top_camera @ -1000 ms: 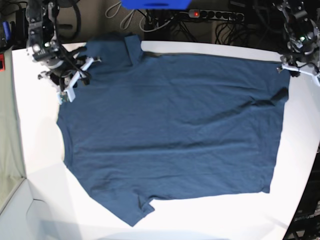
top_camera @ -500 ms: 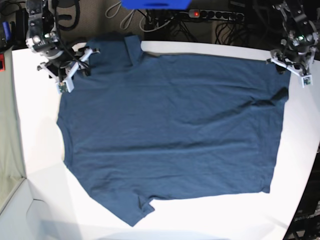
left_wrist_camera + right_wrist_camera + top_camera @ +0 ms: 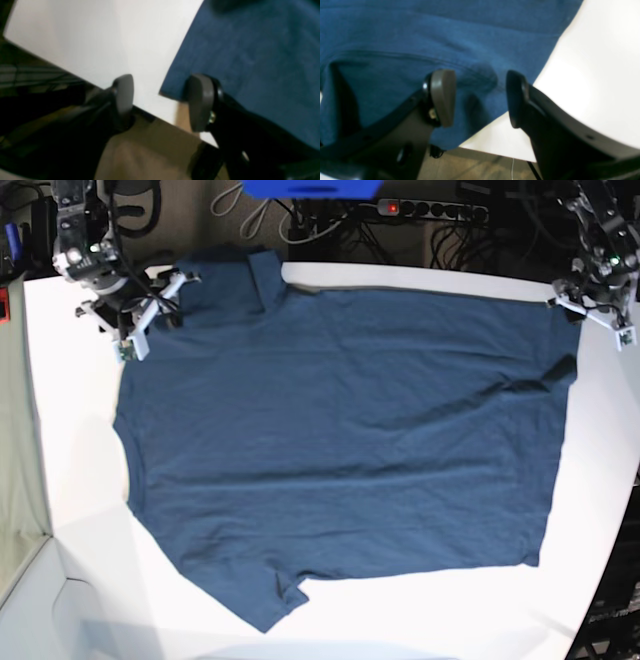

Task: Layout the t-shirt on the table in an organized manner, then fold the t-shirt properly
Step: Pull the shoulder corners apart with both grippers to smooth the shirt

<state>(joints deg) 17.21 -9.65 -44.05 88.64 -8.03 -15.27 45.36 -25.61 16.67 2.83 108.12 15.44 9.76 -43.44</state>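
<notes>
T-shirt [image 3: 340, 450], plain dark navy short-sleeved cotton, lies spread nearly flat across the big matte white table [image 3: 70, 470], with a crease near the hem corner. My left gripper [image 3: 160, 102] hangs half open just off that corner, holding nothing; my right gripper [image 3: 475, 97] hovers over the far sleeve, jaws apart, empty. I judge two risks: the far sleeve sits doubled over at the table's edge, so a careless pinch there could drag cloth off the rim, and folding over the crease would lock it in.
</notes>
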